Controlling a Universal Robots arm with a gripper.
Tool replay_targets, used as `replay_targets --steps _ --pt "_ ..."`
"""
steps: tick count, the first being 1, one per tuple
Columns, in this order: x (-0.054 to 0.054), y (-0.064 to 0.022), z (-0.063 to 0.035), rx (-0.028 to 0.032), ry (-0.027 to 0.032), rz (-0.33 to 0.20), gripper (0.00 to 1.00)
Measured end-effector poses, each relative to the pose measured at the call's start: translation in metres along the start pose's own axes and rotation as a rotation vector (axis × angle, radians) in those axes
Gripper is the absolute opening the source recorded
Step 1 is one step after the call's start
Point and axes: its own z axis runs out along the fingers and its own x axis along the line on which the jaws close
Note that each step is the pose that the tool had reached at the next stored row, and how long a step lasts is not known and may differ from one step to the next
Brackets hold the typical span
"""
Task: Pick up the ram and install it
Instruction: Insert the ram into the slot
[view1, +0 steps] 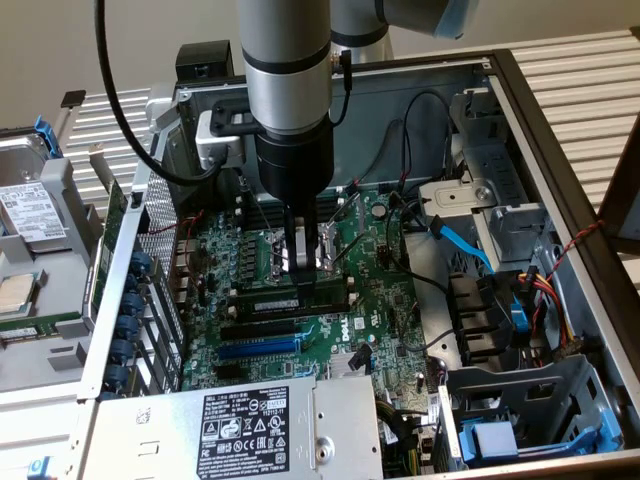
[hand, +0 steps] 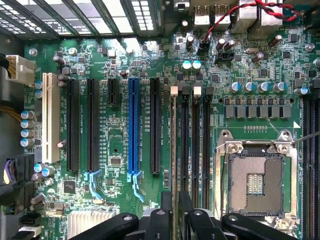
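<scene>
The ram (view1: 296, 301) is a long green stick with black chips. It stands on edge in the memory slot nearest the expansion slots of the motherboard (view1: 385, 300). In the wrist view the ram (hand: 173, 145) shows edge-on as a thin line running down that slot. My gripper (view1: 302, 274) hangs straight above its middle, one dark finger on each side. In the wrist view the gripper (hand: 176, 205) straddles the stick, and no clear gap shows between each finger and the stick. The jaws are closed on the ram and hold it.
Three empty black memory slots (hand: 200, 145) and the open CPU socket (hand: 255, 182) lie beside the ram. A blue expansion slot (hand: 133, 125) and black ones lie on its other side. The power supply (view1: 240, 430), drive cage (view1: 520, 420), cables (view1: 460, 245) and case walls (view1: 540, 130) ring the board.
</scene>
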Motion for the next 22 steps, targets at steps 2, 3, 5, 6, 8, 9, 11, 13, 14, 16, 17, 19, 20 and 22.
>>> replay_targets --steps 2,3,5,6,8,9,11,13,14,16,17,19,20,22 --pt "0.0000 0.0000 0.0000 0.0000 0.0000 0.000 0.21" --pt "0.0000 0.0000 0.0000 0.0000 0.0000 0.000 0.21" --pt "0.0000 0.0000 0.0000 0.0000 0.0000 0.000 0.21" --pt "-0.0002 0.0000 -0.0002 -0.0001 0.0002 0.000 0.21" --pt "-0.0002 0.0000 -0.0016 0.0000 0.0001 0.000 0.21" --pt "-0.0002 0.0000 -0.0026 0.0000 0.0000 0.000 0.21" --pt "0.0000 0.0001 -0.0047 0.0000 0.0000 0.000 0.21" --pt "0.0001 0.0001 -0.0063 -0.0001 0.0001 0.000 0.21" --pt "0.0000 0.0000 -0.0066 0.0000 -0.0001 0.000 0.21" --pt "0.0001 0.0001 -0.0070 0.0001 -0.0006 0.000 0.21" --pt "0.0001 0.0001 -0.0072 0.0001 -0.0009 0.000 0.21" --pt "0.0001 0.0001 -0.0079 -0.0001 -0.0014 0.000 0.21" --pt "0.0001 0.0001 -0.0080 0.0000 -0.0017 0.000 0.21" --pt "0.0002 0.0001 -0.0085 -0.0001 -0.0015 0.000 0.21"
